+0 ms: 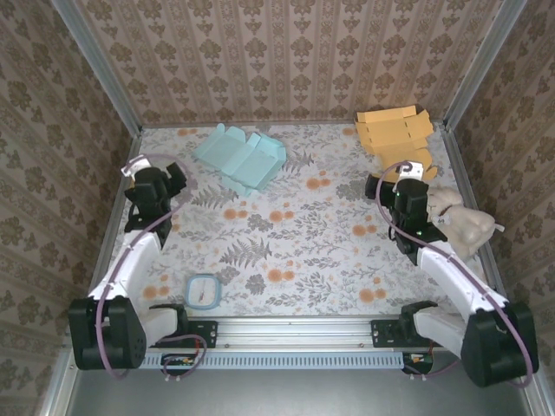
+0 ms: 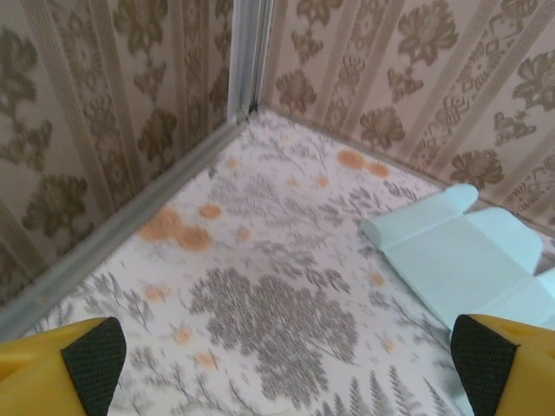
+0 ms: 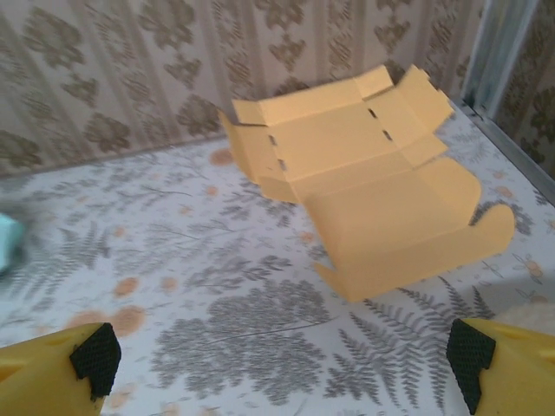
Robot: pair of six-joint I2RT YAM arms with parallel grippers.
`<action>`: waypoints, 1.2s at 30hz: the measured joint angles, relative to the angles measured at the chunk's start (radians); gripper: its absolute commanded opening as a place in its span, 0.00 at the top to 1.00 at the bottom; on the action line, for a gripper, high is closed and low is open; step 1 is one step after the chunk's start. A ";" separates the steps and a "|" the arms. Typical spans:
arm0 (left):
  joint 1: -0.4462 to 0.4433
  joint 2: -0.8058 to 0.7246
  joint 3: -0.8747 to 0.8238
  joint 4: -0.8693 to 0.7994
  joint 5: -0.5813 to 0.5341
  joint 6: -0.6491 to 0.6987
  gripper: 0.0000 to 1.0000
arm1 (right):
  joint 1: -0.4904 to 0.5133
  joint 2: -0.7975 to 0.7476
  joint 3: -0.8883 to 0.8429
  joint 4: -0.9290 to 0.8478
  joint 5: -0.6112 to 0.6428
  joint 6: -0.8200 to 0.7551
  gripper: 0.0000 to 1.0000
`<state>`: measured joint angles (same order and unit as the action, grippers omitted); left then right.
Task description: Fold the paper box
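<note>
Nearest, a small blue-rimmed dish (image 1: 202, 291) lay well in front of the blue paper box (image 1: 241, 156). The left gripper (image 2: 286, 360), jaws spread and empty, hovered left of that box and nearer. The right gripper (image 3: 282, 355), likewise released, hovered well to its right, beside a beige plush (image 1: 460, 221). Farthest, an orange paper box (image 1: 392, 130) lay unfolded, right of the blue one.

Pale blue box blank (image 1: 241, 158); orange box blank (image 1: 392, 130); fern-and-orange-flower tablecloth (image 1: 295, 234); brown damask walls (image 1: 286, 61); yellow fingers, black pads (image 3: 95, 355)
</note>
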<state>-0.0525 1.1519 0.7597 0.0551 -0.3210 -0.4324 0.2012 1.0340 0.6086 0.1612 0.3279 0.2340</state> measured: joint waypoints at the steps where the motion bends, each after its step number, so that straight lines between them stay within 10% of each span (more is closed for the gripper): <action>1: -0.001 0.018 0.033 -0.038 0.014 -0.022 0.00 | 0.033 -0.022 0.018 -0.034 0.018 0.013 0.00; 20: -0.142 0.767 0.676 -0.394 0.214 -0.303 0.09 | 0.347 0.000 0.042 -0.158 0.084 0.132 0.00; 36: -0.101 0.903 0.732 -0.377 0.297 -0.344 0.25 | 0.367 0.148 0.059 -0.108 0.055 0.107 0.00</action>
<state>-0.1532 2.0544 1.4921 -0.3222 -0.0242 -0.7765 0.5678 1.1824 0.6674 0.0532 0.3832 0.3412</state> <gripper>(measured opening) 0.750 0.999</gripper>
